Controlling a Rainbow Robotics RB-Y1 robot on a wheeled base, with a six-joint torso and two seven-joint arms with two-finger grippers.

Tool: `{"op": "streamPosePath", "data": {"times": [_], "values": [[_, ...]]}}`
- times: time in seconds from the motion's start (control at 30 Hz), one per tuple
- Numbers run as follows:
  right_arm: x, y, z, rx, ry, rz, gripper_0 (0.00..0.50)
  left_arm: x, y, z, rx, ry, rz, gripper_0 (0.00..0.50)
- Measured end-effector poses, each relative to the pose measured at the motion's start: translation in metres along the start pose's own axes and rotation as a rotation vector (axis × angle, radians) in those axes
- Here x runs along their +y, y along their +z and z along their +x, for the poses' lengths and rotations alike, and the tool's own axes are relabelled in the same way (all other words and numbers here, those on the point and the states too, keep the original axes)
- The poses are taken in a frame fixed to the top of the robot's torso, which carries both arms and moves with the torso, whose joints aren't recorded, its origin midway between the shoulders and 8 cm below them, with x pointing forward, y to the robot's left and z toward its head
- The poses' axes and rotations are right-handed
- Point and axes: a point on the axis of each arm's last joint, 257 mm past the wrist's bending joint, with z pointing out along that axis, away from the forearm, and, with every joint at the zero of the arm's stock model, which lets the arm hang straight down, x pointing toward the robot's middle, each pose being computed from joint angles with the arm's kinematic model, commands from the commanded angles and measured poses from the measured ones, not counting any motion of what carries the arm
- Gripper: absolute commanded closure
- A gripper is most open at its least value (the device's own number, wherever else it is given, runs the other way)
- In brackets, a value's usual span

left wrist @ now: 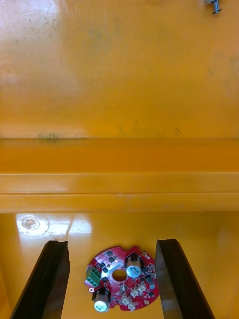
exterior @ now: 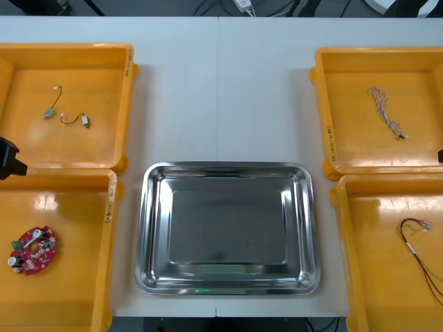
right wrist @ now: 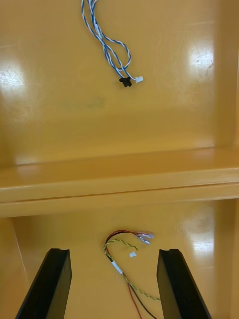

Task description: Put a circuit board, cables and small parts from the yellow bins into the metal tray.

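The pale surface (exterior: 221,90) carries a shiny rectangular metal tray (exterior: 154,228) at 6 o'clock, bare inside, flanked by deep yellow plastic bins (exterior: 83,149) at 10, 8, 2 and 4 o'clock. Dark floor (exterior: 152,5) lies beyond the far edge. The left pincer (left wrist: 112,244) hangs wide open and empty over the rims between the 10 and 8 o'clock bins. The right pincer (right wrist: 113,251), equally open and holding nothing, hovers near the rims between the 2 and 4 o'clock bins. The twisted blue and white cable (right wrist: 107,45) lies in the 2 o'clock bin.
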Motion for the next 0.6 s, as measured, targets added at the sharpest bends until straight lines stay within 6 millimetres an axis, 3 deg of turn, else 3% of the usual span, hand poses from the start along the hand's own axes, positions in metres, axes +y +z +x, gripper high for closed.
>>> {"op": "streamPosePath", "data": {"times": [0.6], "values": [[0.0, 0.0, 0.0, 0.0, 0.0, 0.0, 0.0, 0.0, 0.0, 0.0, 0.0, 0.0, 0.0, 0.0]]}}
